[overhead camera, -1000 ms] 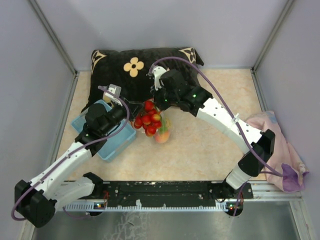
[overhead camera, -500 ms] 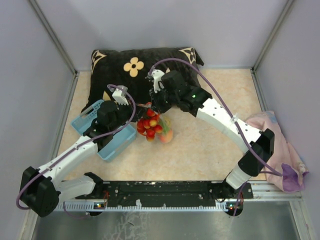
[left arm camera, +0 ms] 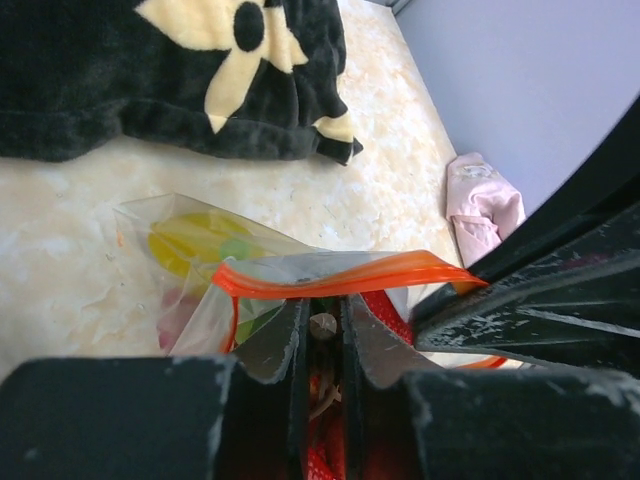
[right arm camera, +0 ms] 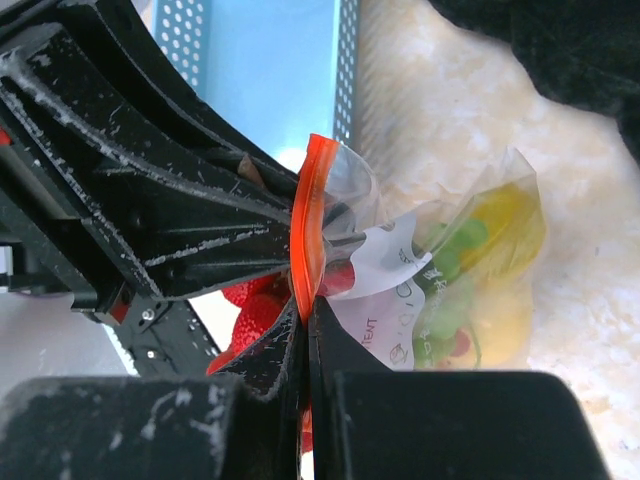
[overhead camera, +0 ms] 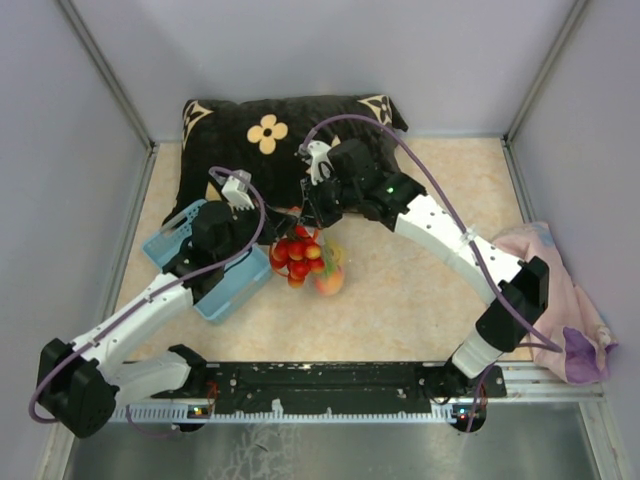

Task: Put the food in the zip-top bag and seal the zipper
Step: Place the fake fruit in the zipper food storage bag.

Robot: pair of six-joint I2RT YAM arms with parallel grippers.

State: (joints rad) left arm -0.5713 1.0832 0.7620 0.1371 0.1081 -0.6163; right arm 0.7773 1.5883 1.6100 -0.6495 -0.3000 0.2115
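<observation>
Zipper clamped from one side: left end effector grips the brown stem of the strawberries and right end effector is squeezed nearly flat on the orange strip, close together. Bag droops below them, over the desk, just right of the blue basket and in front of the black pillow. Strawberries hang at the bag's mouth, not yet in; grapes and a yellow fruit are inside, with the peach lowest. Can't tell if the bag touches down.
</observation>
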